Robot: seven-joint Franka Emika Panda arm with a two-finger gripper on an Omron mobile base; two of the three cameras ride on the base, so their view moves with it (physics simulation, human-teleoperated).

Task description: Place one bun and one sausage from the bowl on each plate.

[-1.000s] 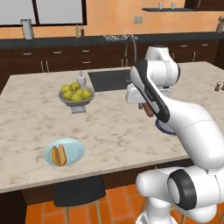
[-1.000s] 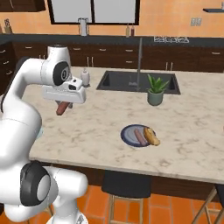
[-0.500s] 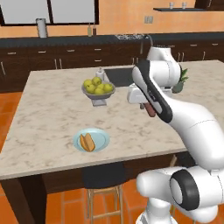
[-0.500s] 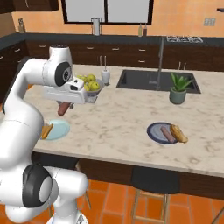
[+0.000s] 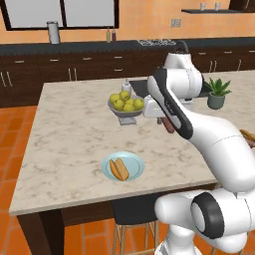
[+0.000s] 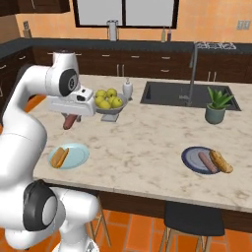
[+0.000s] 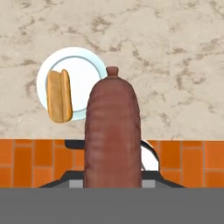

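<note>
Gripping a reddish-brown sausage [image 6: 69,121], the pincer [image 6: 70,114] hangs above the marble desk [image 6: 147,133], its jaws clamped around the sausage's middle so that the sausage lies roughly level below the hand. From the right base view it sits over the desk's left part, between the grey pedestal bowl of yellow-green fruit [image 6: 109,101] and the pale light-blue plate [image 6: 69,156], higher than both and touching neither. That plate lies near the desk's front edge and carries a single bun [image 6: 59,157] on its left side, the rest of its surface bare. In the hand view the sausage [image 7: 113,133] runs up the middle of the picture, with the pale plate [image 7: 83,71] and its bun [image 7: 59,95] just to one side of it on the marble, and orange floor tiles beyond the desk's edge. The left base view shows the same plate [image 5: 130,168] with the bun [image 5: 118,169] in front of the fruit bowl [image 5: 126,105], and the sausage [image 5: 168,125] poking out beside the white arm. Well apart, toward the right end of the desk, the dark blue plate [image 6: 193,158] holds a sausage [image 6: 206,162] and a bun [image 6: 221,161] lying side by side. Behind it stand a small potted plant [image 6: 217,104] and the dark sink [image 6: 189,95] with its tall tap [image 6: 193,74]. A white soap bottle [image 6: 127,89] stands just behind the fruit bowl.
</note>
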